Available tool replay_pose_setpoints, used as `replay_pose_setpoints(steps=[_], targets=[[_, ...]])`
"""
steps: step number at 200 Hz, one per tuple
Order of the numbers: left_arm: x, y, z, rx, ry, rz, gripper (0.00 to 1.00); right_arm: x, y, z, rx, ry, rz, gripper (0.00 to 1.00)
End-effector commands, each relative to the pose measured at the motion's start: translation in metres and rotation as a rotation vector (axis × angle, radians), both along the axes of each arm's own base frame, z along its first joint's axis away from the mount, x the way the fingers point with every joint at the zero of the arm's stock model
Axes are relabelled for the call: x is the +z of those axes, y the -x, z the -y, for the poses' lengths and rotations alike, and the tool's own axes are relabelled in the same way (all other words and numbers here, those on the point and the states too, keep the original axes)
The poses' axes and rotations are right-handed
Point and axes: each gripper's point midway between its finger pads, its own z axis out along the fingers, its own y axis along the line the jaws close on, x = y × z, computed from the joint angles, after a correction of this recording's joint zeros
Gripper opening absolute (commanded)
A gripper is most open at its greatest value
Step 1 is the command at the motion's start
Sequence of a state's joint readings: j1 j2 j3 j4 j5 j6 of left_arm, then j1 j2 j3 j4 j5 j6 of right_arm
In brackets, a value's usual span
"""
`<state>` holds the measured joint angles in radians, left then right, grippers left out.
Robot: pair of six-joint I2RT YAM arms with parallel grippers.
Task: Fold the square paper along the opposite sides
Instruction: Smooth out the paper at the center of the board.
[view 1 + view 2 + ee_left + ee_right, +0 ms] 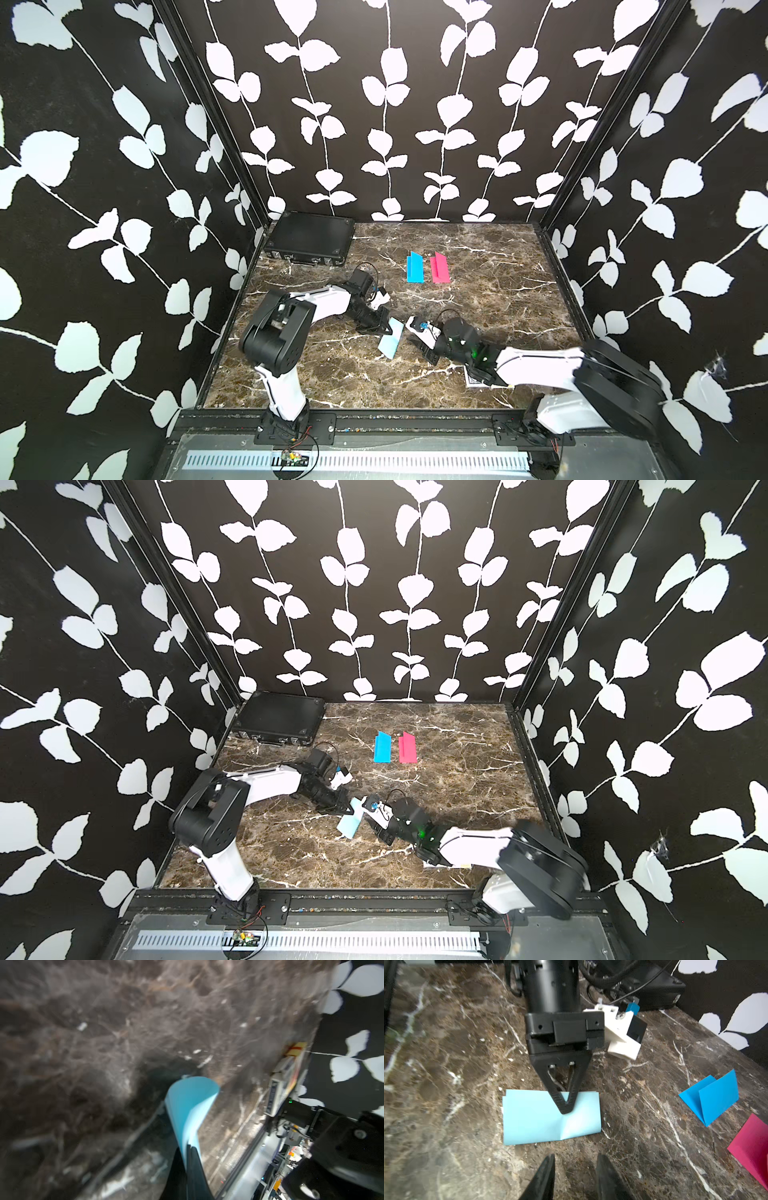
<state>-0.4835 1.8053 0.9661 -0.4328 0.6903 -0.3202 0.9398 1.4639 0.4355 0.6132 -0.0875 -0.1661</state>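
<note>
The light blue square paper (392, 341) (348, 824) is doubled over, in the middle of the marble table (478, 266). My left gripper (388, 330) (351, 810) is shut on it. In the left wrist view the paper (191, 1101) curves out from between the shut fingertips of the left gripper (188, 1148). In the right wrist view the left gripper (566, 1108) pinches the paper (533, 1120) at its far edge, and a crease shows near the rounded fold. My right gripper (575, 1159) (423, 351) is open and empty, a short way off the near edge.
A folded blue paper (414, 269) (712, 1097) and a folded pink paper (439, 269) (749, 1147) lie side by side farther back. A black case (309, 243) sits in the back left corner. Card boxes lie under the right arm.
</note>
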Motion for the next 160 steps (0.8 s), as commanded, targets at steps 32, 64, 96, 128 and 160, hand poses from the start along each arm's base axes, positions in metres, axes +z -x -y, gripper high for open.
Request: replay_pose_setpoints(steps=[32, 64, 96, 128, 160], targets=[[-0.008, 0.001, -0.008, -0.043, -0.068, 0.004, 0.0, -0.004, -0.022, -0.042, 0.047, -0.056, 0.065, 0.32], [-0.011, 0.001, -0.006, -0.05, -0.059, -0.01, 0.0, -0.011, -0.026, -0.063, 0.08, -0.1, 0.006, 0.23], [-0.008, 0.001, -0.006, -0.05, -0.052, -0.003, 0.0, -0.009, -0.03, -0.064, 0.069, -0.103, -0.032, 0.19], [-0.008, 0.001, -0.005, -0.048, -0.047, -0.003, 0.0, -0.02, -0.036, -0.066, 0.061, -0.097, -0.061, 0.11], [-0.007, 0.001, -0.005, -0.048, -0.044, -0.004, 0.0, -0.038, -0.031, -0.059, 0.05, -0.071, -0.104, 0.08]])
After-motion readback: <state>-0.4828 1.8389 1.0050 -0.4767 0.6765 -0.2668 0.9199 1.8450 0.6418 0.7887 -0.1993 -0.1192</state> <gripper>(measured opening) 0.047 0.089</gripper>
